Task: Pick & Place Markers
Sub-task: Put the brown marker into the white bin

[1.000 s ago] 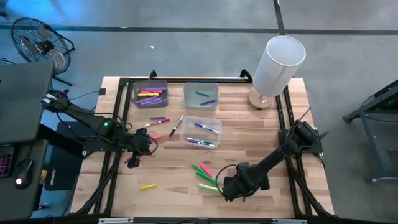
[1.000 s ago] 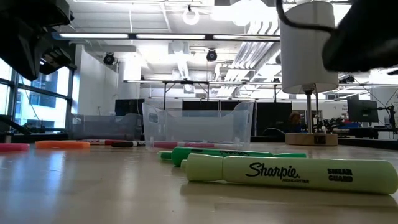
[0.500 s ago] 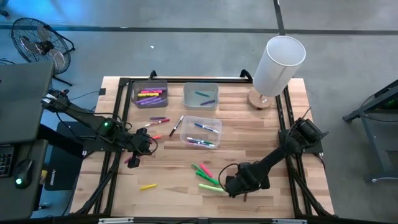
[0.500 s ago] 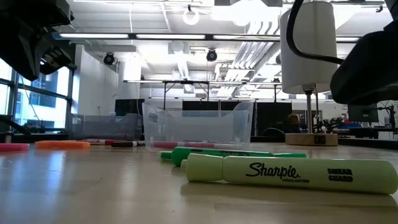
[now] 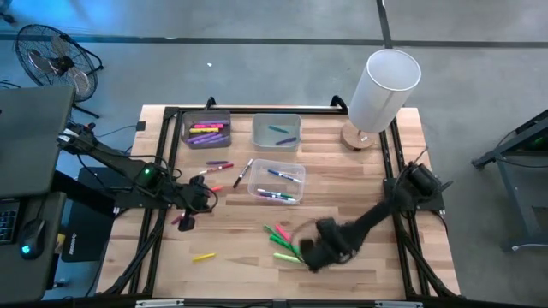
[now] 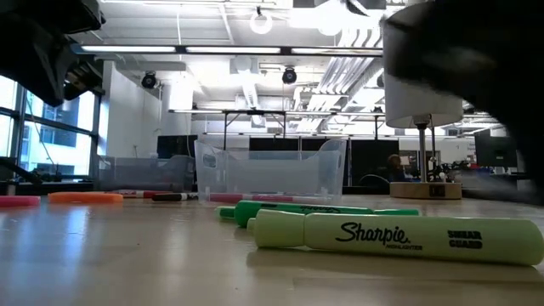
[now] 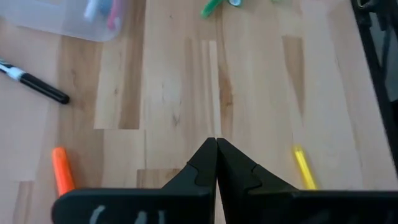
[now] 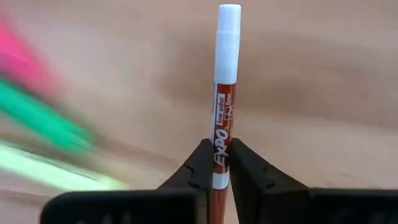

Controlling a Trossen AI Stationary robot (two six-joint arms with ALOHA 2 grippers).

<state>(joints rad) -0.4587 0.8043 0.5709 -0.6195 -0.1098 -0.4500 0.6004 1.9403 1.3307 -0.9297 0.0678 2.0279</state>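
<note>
In the high view, the left gripper (image 5: pixel 187 214) is seen at the left-centre of the table (image 5: pixel 360 188), its fingers (image 7: pixel 205 163) pressed together on nothing. An orange marker (image 7: pixel 61 170) and a yellow marker (image 7: pixel 304 168) are shown lying apart on the bare wood to either side of it in the left wrist view.

In the upper middle of the frame, a grey bin (image 5: pixel 206 130) filled with purple, pink and yellow markers is placed beside a clear bin (image 5: pixel 276 131) with two markers in it. A second clear bin (image 5: pixel 276 181) holding several markers is set just below them. Green and red markers (image 5: pixel 281 238) are scattered at lower centre, with a pale green highlighter (image 6: pixel 395 238) among them.

The right gripper (image 5: pixel 312 254) is found just right of that cluster. A brown, white-capped Expo marker (image 8: pixel 222 112) is pinched between its fingers (image 8: pixel 198 163).

A white cylinder (image 5: pixel 382 87) stands on a round base at the upper right.
</note>
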